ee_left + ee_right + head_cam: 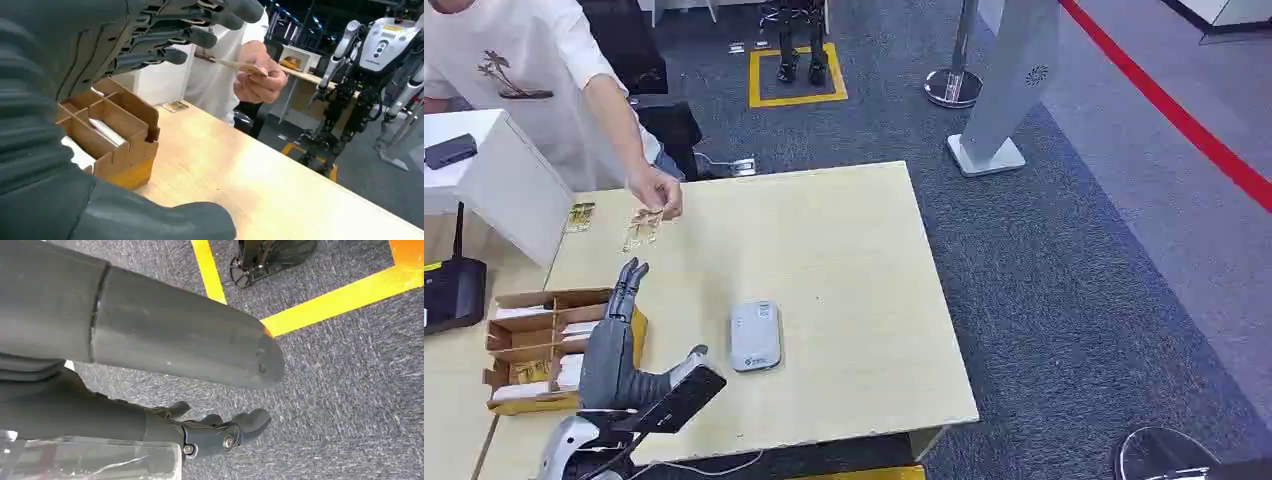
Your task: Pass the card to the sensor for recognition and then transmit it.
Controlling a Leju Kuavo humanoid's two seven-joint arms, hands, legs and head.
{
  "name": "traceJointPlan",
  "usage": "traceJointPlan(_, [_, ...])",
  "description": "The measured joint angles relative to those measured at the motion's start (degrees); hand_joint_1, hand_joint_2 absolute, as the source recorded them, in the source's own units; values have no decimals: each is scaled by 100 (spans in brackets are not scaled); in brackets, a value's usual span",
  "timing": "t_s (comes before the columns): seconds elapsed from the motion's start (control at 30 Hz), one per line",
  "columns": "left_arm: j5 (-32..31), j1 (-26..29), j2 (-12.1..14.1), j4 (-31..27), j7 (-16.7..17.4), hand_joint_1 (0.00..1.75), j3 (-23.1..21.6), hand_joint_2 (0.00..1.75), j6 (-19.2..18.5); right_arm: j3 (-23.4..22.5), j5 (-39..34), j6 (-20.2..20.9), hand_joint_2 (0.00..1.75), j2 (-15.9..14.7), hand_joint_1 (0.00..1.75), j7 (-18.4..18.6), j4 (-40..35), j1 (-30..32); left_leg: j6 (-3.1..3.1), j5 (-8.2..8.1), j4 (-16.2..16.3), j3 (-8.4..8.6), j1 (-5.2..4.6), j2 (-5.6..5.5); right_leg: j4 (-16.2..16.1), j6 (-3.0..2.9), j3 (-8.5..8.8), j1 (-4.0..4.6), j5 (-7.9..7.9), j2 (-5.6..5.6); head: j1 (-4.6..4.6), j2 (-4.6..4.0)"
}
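Head view: the pale wooden worktop (pixel 844 300) carries a small grey card sensor (pixel 755 335) lying flat near its front edge. Left of the sensor sits a cardboard divider box (pixel 529 345) with white cards in its slots. The robot's left hand (pixel 624 300) reaches forward above the box's right end, well left of the sensor, fingers extended and apart, nothing in them. Beyond the sensor, toward the far left corner, a person's hand (pixel 656 190) holds a card (pixel 646 222) low over the worktop — another card (pixel 580 216) lies further left.

Left wrist view: the left hand (pixel 165 35) has its dark fingers (pixel 200 37) stretched out and spread, empty. Just past the fingertips the person's hand (pixel 260 75) pinches the card (pixel 237 65) edge-on, near the fingers but not touching them. The divider box (pixel 120 130) stands on the worktop (pixel 260 185) below the hand. A second humanoid robot (pixel 370 75) stands in the background.

Right wrist view: the right hand (pixel 210 432) hangs over grey carpet (pixel 350 390) crossed by yellow floor tape (pixel 325 307) — its fingers are loosely curved and apart, holding nothing.
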Motion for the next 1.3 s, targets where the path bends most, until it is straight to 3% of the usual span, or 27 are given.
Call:
traceJointPlan(0.23, [-431, -52, 37, -17, 116, 0, 0, 175, 42, 0, 7, 20, 175, 0, 0, -35, 2, -1, 0, 0, 0, 0, 0, 0, 0, 0, 0, 0, 0, 0, 0, 0])
traceJointPlan(0.4, [-1593, -224, 135, -15, 575, 0, 0, 175, 214, 4, 74, 20, 175, 0, 0, -22, 4, -4, 0, 0, 0, 1, 0, 0, 0, 0, 0, 0, 0, 0, 0, 0])
traceJointPlan(0.63, [-2759, -746, 243, 158, 918, 0, 171, 175, 33, 122, 219, 35, 175, 13, 0, -2, 13, -9, 3, 3, 0, 1, 0, 0, 1, 0, 0, 0, 1, -1, 0, 0])
traceJointPlan(1.3, [-3161, -1375, 262, 826, 918, 0, 232, 175, -190, 155, 260, 68, 175, 44, 0, 35, 50, -38, 3, 3, 1, 1, 0, 1, 0, 0, -1, 0, 1, 0, 0, 0])
